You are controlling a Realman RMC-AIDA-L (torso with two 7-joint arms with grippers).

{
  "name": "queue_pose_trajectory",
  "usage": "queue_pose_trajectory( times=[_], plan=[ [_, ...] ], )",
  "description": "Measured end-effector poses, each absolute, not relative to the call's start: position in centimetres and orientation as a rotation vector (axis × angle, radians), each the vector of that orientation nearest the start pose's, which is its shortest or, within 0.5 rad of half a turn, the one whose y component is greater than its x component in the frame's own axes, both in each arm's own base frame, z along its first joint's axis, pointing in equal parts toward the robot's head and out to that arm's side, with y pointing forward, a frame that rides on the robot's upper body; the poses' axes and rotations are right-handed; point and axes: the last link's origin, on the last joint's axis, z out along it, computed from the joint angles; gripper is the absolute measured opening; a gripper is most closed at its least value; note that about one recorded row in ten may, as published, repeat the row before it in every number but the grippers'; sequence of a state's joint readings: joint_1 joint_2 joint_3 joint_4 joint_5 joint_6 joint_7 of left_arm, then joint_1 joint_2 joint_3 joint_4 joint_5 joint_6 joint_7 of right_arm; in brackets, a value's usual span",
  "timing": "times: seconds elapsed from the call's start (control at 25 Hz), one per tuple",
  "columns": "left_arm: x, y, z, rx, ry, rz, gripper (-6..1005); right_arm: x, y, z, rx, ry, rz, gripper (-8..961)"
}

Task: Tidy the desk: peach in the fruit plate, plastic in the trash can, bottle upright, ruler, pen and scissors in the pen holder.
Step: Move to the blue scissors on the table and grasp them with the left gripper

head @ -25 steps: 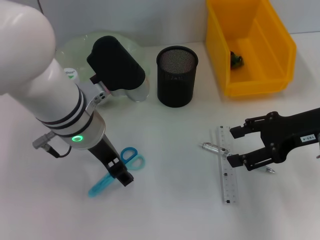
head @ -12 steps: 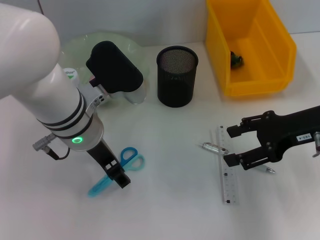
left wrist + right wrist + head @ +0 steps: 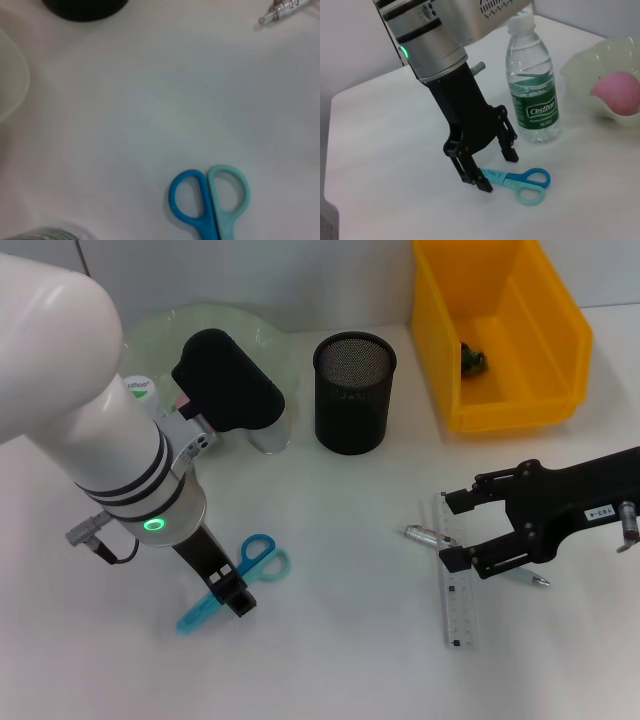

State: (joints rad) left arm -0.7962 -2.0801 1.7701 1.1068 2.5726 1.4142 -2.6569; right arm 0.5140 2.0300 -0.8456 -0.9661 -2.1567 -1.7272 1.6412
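Note:
The blue scissors (image 3: 258, 558) lie flat on the white desk, also seen as scissors (image 3: 519, 179) and by their handles (image 3: 210, 197). My left gripper (image 3: 498, 170) stands open with its fingers on either side of the scissors' blades, low over the desk (image 3: 232, 595). My right gripper (image 3: 451, 531) is open well above the clear ruler (image 3: 456, 605) and the pen (image 3: 424, 536) lying across it. The bottle (image 3: 532, 95) stands upright. A pink peach (image 3: 618, 92) rests in the pale green fruit plate (image 3: 580, 70). The black mesh pen holder (image 3: 354, 392) stands at the back centre.
A yellow bin (image 3: 545, 350) at the back right holds a small dark green crumpled thing (image 3: 473, 360). The fruit plate (image 3: 255, 332) and bottle sit behind my left arm in the head view. Bare white desk lies between the scissors and the ruler.
My right gripper has slid left over the ruler and pen, still open. My left gripper has shifted slightly left and nearer along the scissors' blades.

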Motion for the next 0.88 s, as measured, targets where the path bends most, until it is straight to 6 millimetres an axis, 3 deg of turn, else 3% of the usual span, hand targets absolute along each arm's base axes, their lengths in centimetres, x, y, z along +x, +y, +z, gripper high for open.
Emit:
queue_pose_trajectory(
  times=[0.28,0.88],
  plan=[
    [-15.51,34.96,-8.01,-2.703,-0.635,0.831,673,24.68,32.48,3.49,-2.955,0.591,0.314,820],
    [-15.83,34.87,-8.06,-2.71,-0.627,0.848,573,24.41,32.75,3.31,-2.953,0.584,0.319,820]
  ],
)
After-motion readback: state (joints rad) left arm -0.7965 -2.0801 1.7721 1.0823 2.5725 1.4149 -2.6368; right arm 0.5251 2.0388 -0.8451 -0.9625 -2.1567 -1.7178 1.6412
